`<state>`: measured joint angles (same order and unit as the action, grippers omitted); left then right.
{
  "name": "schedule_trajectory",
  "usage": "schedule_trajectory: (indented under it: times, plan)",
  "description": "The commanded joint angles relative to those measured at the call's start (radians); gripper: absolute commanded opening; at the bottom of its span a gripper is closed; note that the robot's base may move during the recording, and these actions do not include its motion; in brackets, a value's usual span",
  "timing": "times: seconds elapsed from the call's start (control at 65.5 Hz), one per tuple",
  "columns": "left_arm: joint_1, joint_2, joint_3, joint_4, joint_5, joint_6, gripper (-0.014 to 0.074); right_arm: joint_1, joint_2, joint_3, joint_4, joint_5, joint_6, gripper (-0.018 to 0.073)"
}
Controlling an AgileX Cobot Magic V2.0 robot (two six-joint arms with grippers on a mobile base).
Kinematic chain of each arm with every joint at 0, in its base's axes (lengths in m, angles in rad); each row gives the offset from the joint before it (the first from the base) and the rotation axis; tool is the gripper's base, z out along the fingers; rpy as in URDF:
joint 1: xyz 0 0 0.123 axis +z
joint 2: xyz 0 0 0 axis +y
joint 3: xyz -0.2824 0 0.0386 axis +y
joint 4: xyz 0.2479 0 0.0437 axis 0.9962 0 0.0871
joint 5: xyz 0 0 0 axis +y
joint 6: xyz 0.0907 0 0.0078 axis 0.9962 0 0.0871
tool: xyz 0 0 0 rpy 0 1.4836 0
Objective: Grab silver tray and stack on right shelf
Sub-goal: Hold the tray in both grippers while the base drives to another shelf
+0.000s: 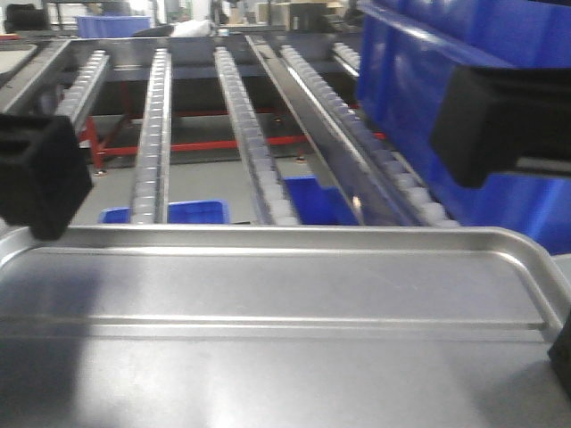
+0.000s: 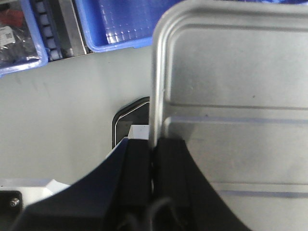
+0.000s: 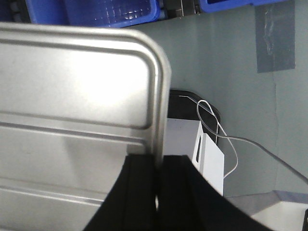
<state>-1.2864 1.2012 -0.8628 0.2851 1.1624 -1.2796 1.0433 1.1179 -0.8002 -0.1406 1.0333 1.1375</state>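
Left wrist-mounted view: left gripper (image 2: pixel 154 156) pinches the silver tray (image 2: pixel 231 96) by its rim; right gripper (image 3: pixel 158 166) clamps the opposite rim. Transport step: the tray hangs short of the right shelf (image 1: pixel 357 125). The next move likely calls for shifting right, level.

A smooth pale grey floor (image 2: pixel 62 106) is spreading below, giving back soft, even light. A darker grey rectangular patch (image 3: pixel 274 41) is lying on it. Blue grid-bottomed plastic crates (image 2: pixel 120 24) are sitting on the floor. A tall dark blue plastic container (image 1: pixel 401 89) is looming at the right. Red metal bars (image 1: pixel 205 145) are running low behind, and another blue plastic bin (image 1: pixel 111 25) is standing far back.
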Motion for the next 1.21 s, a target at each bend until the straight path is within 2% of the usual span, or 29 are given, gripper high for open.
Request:
schedule_trajectory:
  times: [0.0, 0.794, 1.191]
  plan:
    - [0.000, -0.023, -0.020, 0.032, 0.175, 0.004, -0.0091, -0.002, -0.023, -0.024, -0.040, 0.029, -0.007, 0.0057]
    - [0.000, -0.023, -0.020, 0.022, 0.175, 0.004, -0.0091, -0.002, -0.023, -0.024, -0.040, 0.039, -0.007, 0.0057]
    - [0.000, -0.023, -0.020, 0.022, 0.175, 0.004, -0.0091, -0.002, -0.023, -0.024, -0.040, 0.146, -0.007, 0.0057]
